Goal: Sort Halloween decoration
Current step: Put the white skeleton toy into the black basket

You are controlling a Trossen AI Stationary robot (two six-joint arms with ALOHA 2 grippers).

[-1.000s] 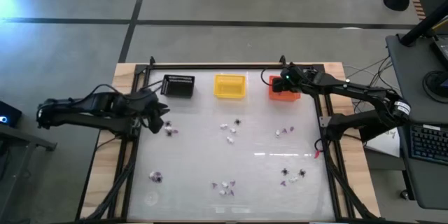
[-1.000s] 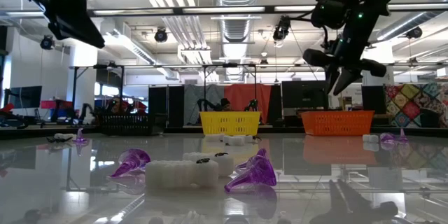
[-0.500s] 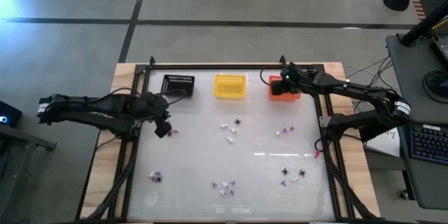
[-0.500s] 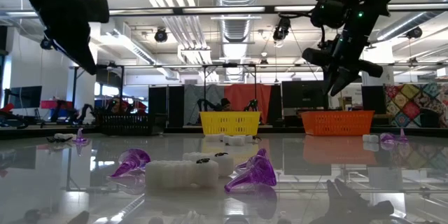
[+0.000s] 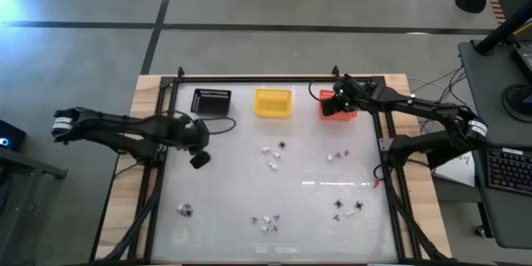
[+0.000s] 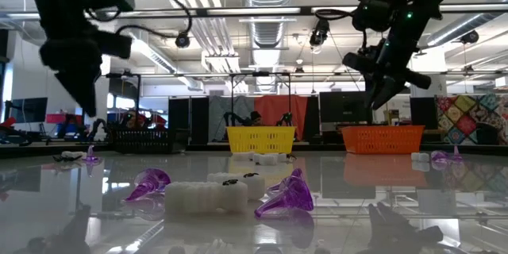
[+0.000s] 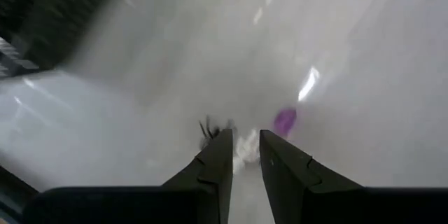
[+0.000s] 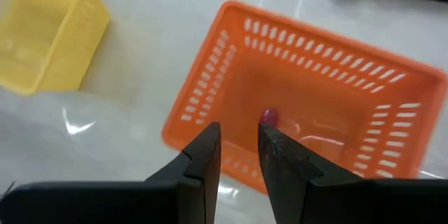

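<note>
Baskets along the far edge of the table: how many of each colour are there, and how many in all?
Black basket: 1
Yellow basket: 1
Orange basket: 1
Total: 3

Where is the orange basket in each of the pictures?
High view: the orange basket sits at the table's far edge, rightmost of three, under the right gripper.
Low view: it stands at the back right, below that gripper.
Left wrist view: not in it.
Right wrist view: it lies just beyond the fingers.
Shared landmark: the yellow basket beside it.
</note>
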